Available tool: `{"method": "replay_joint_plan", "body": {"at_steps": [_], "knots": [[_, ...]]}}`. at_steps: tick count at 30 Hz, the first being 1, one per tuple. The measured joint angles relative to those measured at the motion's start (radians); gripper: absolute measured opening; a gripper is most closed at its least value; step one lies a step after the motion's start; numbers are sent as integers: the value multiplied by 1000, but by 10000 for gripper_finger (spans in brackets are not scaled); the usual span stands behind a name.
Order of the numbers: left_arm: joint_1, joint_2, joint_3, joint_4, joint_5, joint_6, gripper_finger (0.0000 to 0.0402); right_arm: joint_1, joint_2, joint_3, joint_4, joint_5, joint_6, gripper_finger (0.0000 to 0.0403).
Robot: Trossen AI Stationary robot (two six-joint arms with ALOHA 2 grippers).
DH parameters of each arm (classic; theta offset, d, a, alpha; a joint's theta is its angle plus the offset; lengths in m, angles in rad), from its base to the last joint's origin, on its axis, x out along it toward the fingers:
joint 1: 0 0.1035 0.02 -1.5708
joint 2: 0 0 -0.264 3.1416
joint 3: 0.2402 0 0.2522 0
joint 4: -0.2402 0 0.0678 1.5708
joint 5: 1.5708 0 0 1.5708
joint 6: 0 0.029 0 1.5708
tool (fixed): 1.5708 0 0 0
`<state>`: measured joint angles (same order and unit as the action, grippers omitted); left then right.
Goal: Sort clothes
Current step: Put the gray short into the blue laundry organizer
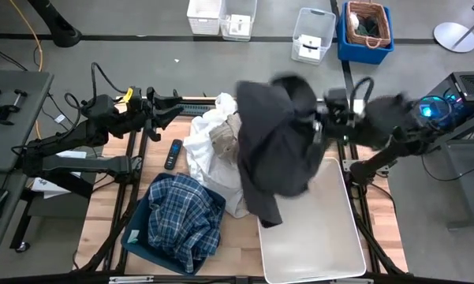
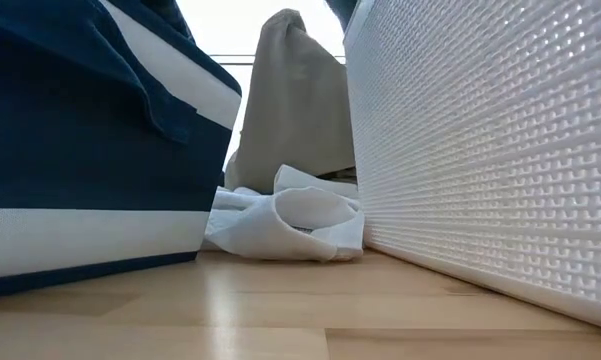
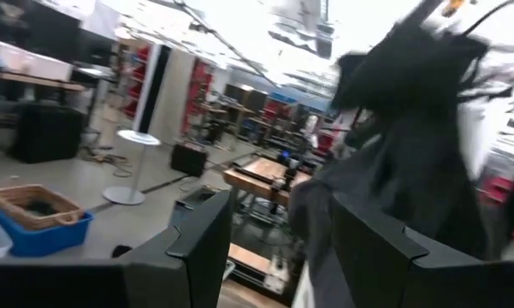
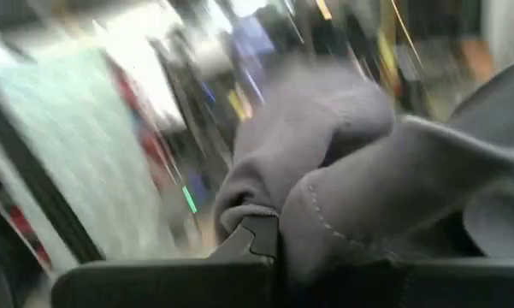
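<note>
My right gripper [image 1: 314, 126] is above the table's far middle, shut on the dark grey-black piece [image 1: 272, 150], which hangs spread out below it. The piece also covers the middle and right of the right wrist view [image 4: 368, 197]. My left gripper [image 1: 176, 110] is open and empty at the far left; in the left wrist view [image 3: 278, 257] the dark piece [image 3: 410, 154] shows ahead of it. The white piece [image 1: 209, 150] and the beige khaki piece [image 1: 225, 134] lie heaped mid-table. The plaid shirt [image 1: 181, 217] lies in the navy bin [image 1: 138, 237]. My right gripper pinches a bunched fold of the dark piece [image 4: 325, 218] between its two fingers, several layers. It comes in roughly level from the table's right. The cloth hangs slack below and to the left of the fingers, its lower end [image 1: 268, 214] over the white bin's left rim.
The white plastic bin [image 1: 323, 237] stands near right, the navy bin near left. A black remote [image 1: 173, 152] lies on the table left of the heap. In the low view the beige piece [image 2: 295, 100] rises between the two bins, with the white piece [image 2: 290, 220] on the table.
</note>
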<state>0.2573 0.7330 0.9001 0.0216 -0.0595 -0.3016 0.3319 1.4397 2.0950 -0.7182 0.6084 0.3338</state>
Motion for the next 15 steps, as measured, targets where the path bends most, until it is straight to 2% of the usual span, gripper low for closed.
{"method": "replay_joint_plan", "body": {"at_steps": [2,5,8,10,13,15], "knots": [[0,0,0,0,-22,0,186,-37,37,1,261,-112,-183,5],[0,0,0,1,-38,-7,186,-92,119,3,551,-338,-284,5],[0,0,0,1,-40,-5,186,-130,220,1,834,-571,-270,5],[0,0,0,1,-41,-2,186,-148,303,19,1065,-699,-207,5],[0,0,0,1,-40,-10,186,-169,446,133,1312,-818,-95,5],[0,0,0,0,-34,-10,186,-172,551,247,1380,-841,-45,5]]}}
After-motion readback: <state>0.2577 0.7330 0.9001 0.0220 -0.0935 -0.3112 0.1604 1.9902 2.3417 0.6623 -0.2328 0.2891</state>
